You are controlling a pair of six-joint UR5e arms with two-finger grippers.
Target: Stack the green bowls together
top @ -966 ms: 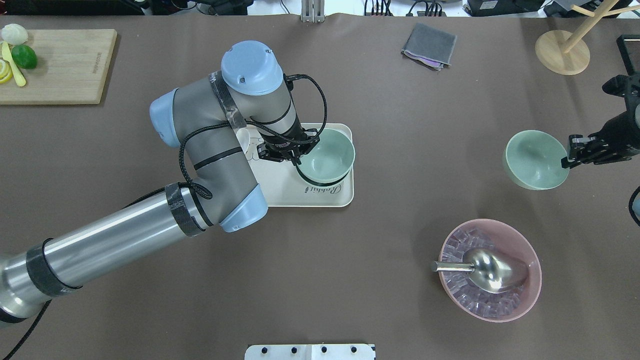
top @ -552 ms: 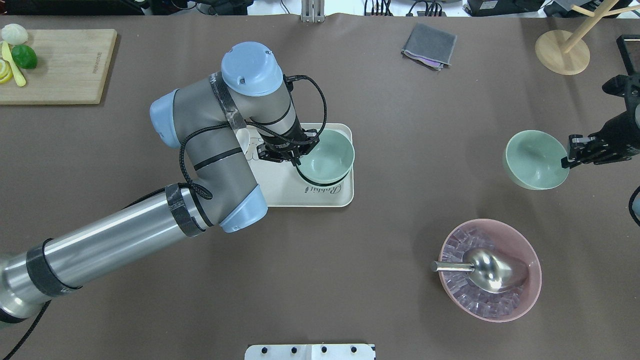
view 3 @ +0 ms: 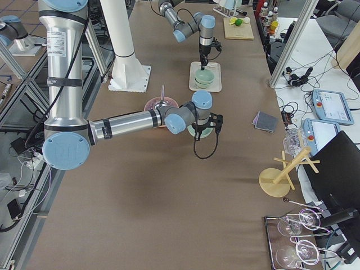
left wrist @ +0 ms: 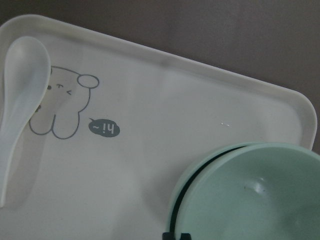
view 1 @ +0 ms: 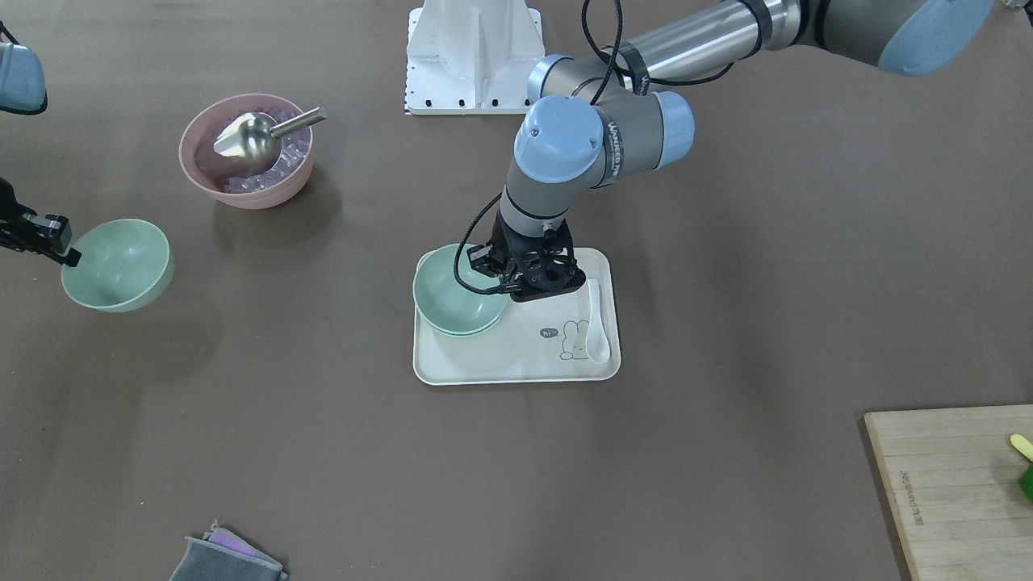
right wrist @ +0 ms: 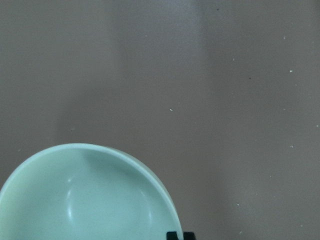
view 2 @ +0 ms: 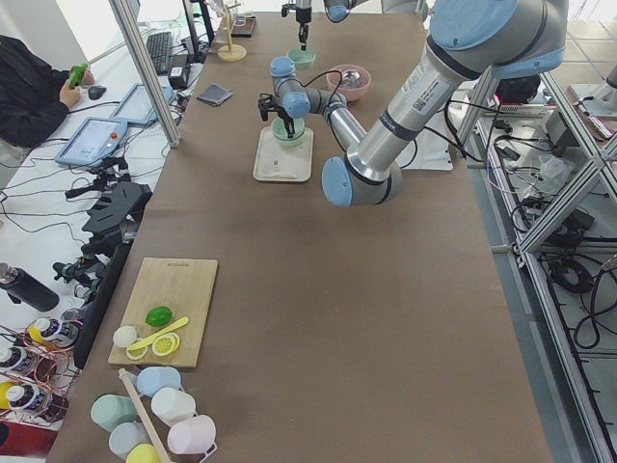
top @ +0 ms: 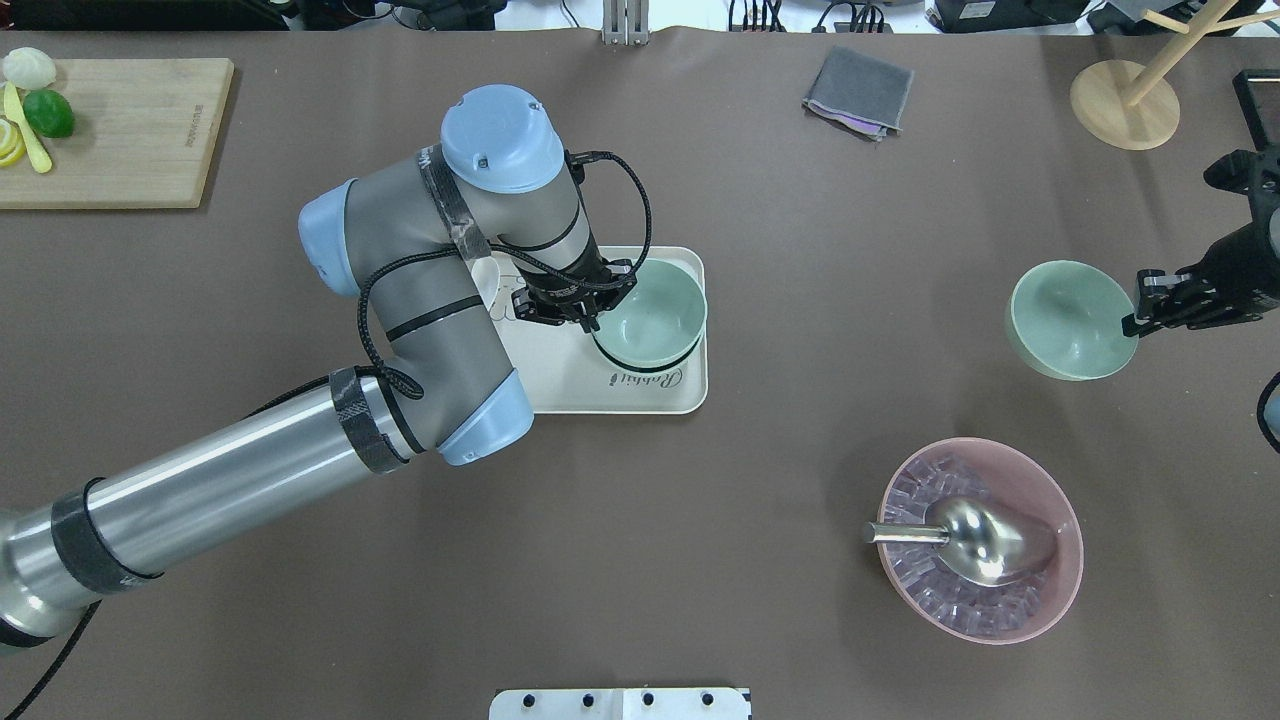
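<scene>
Two pale green bowls sit nested on the cream tray. They also show in the front view and the left wrist view. A dark gap shows between the upper and lower bowl. My left gripper is shut on the upper bowl's rim on its left side. My right gripper is shut on the rim of the third green bowl. It holds that bowl tilted above the table at the right, as the front view and the right wrist view also show.
A white spoon lies on the tray. A pink bowl with ice and a metal scoop stands front right. A grey cloth, a wooden stand and a cutting board lie along the far side.
My left gripper and the upper bowl have hardly moved. The right gripper and its bowl have hardly moved.
</scene>
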